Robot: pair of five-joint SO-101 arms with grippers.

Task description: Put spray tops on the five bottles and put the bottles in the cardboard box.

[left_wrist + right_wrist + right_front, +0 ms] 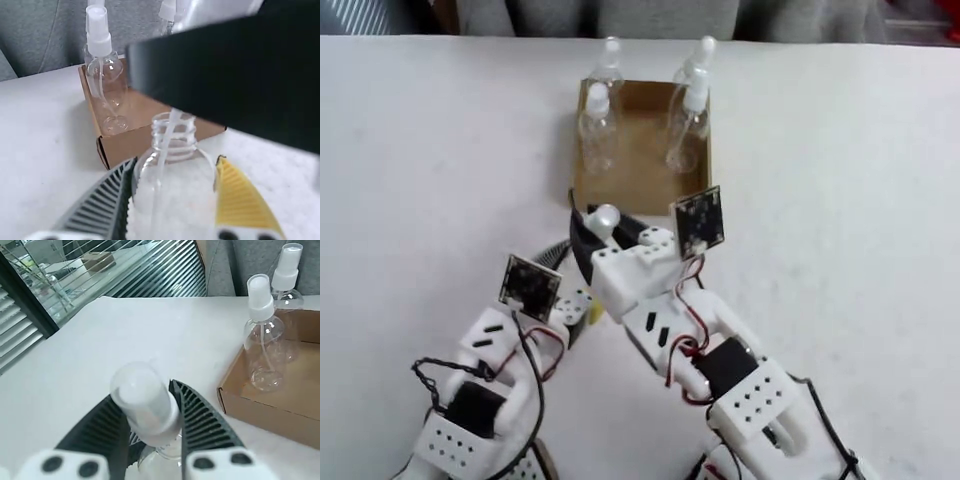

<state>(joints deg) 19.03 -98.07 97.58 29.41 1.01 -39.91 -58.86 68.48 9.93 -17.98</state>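
Note:
My left gripper (pixel 173 169) is shut on a clear bottle (pixel 172 197), one grey finger and one yellow finger against its sides. The bottle's threaded neck (pixel 172 131) is uncapped, and a thin dip tube (pixel 164 155) runs down into it. Directly above, my right gripper (pixel 145 399) is shut on a spray top (pixel 141 386) with a clear cap, held over the bottle's neck. In the high view the right gripper (pixel 605 226) sits just in front of the cardboard box (pixel 642 170), and the left gripper (pixel 580 305) is below and to its left.
Several capped bottles stand in the cardboard box (pixel 270 407), among them two near ones (pixel 597 125) (pixel 687 120). White table (pixel 440 180) spreads out on both sides of the box. A window with blinds (pixel 100 275) lies beyond the table.

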